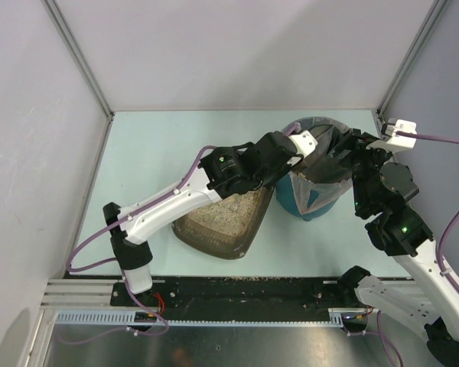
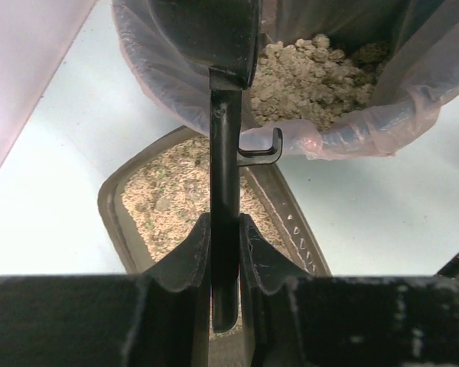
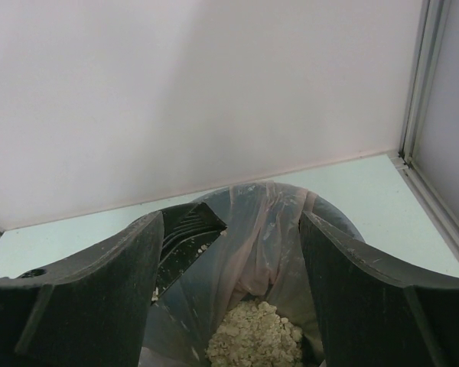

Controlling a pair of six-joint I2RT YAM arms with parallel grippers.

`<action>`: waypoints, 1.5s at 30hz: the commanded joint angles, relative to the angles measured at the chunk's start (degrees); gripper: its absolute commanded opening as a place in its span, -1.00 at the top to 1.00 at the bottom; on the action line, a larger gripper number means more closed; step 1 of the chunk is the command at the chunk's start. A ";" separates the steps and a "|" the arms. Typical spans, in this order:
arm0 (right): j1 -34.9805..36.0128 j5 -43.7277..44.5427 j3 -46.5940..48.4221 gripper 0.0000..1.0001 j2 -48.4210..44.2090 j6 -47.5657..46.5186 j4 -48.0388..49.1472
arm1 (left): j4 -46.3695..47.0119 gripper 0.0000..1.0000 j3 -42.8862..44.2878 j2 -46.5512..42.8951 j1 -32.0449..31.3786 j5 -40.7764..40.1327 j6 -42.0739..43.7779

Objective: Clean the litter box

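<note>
One litter box below end effector

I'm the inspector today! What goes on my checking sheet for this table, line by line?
Surface: pale green table.
Job's things: brown litter box holding beige litter, near the middle. A teal bin with a clear bag stands just to its right, with litter inside. The black scoop has its head over the bin's rim.
Clutter: nothing seen.
Grippers: left gripper shut on the scoop's handle. The right gripper is open above the bin; whether it touches the bag cannot be told.
Cables: purple cables run along both arms.
Surroundings: white walls and metal corner posts.
</note>
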 commanded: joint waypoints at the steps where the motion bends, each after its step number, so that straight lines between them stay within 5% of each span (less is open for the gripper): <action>1: 0.12 0.97 0.17 -0.51 -0.96 0.06 1.66 | 0.37 1.00 3.12 -0.13 -0.73 -6.51 4.09; 8: 0.12 1.32 0.17 -0.52 -1.14 0.85 0.25 | 0.46 1.00 2.34 0.58 -1.87 -12.94 7.96; 18: 0.12 1.94 0.17 -0.53 -1.14 0.77 0.08 | 0.54 1.00 -1.80 0.49 -2.14 -9.69 5.76; 24: 0.12 1.76 0.26 -0.52 -1.14 1.12 0.25 | 0.55 1.00 4.08 0.49 -1.79 -6.88 3.22; 38: 0.12 2.37 0.17 -0.53 -1.14 1.82 -1.15 | 0.90 1.00 6.11 -3.81 2.25 2.60 -10.40; 45: 0.12 2.11 0.26 -0.52 -0.52 3.31 -2.47 | 0.98 1.00 -4.25 -12.94 8.32 9.54 -21.29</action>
